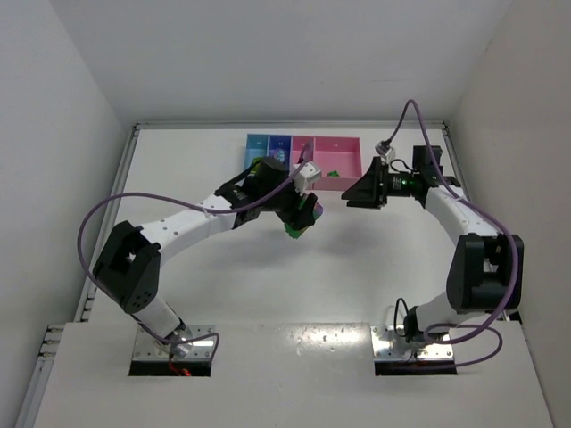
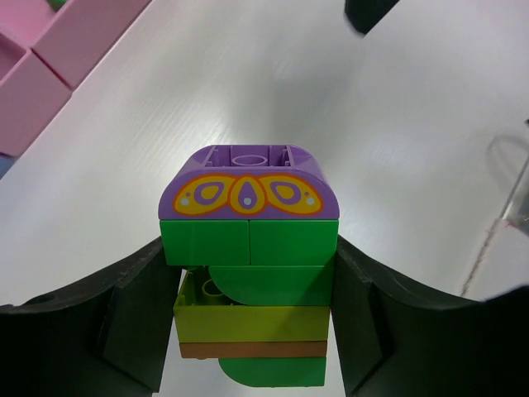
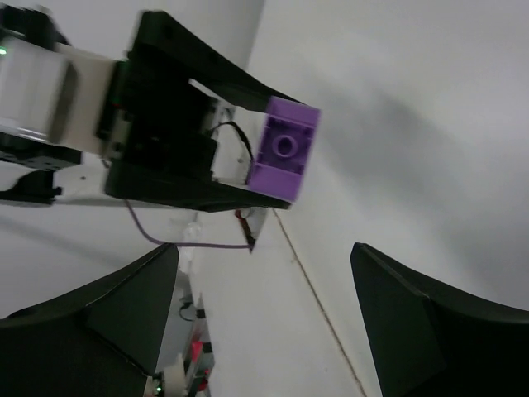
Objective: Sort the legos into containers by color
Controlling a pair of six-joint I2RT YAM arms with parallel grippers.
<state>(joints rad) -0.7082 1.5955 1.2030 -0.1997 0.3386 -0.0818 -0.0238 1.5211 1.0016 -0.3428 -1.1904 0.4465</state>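
Observation:
My left gripper [image 1: 300, 217] is shut on a stacked lego clump [image 2: 248, 248] and holds it above the table's middle. The clump has a purple top brick with an orange butterfly print, then green, lime-yellow, thin orange-brown and green layers. My right gripper [image 1: 350, 198] is open and empty, just right of the clump and pointing at it. In the right wrist view the clump's purple end [image 3: 283, 157] shows between the left gripper's black fingers, ahead of my right gripper [image 3: 264, 331]. The containers [image 1: 303, 150] stand in a row at the back: light blue, blue, narrow pink, wide pink.
The wide pink bin [image 1: 346, 147] holds some small green pieces [image 1: 332, 171]. Pink bin walls [image 2: 50, 58] show at the top left of the left wrist view. White walls enclose the table on the left, right and back.

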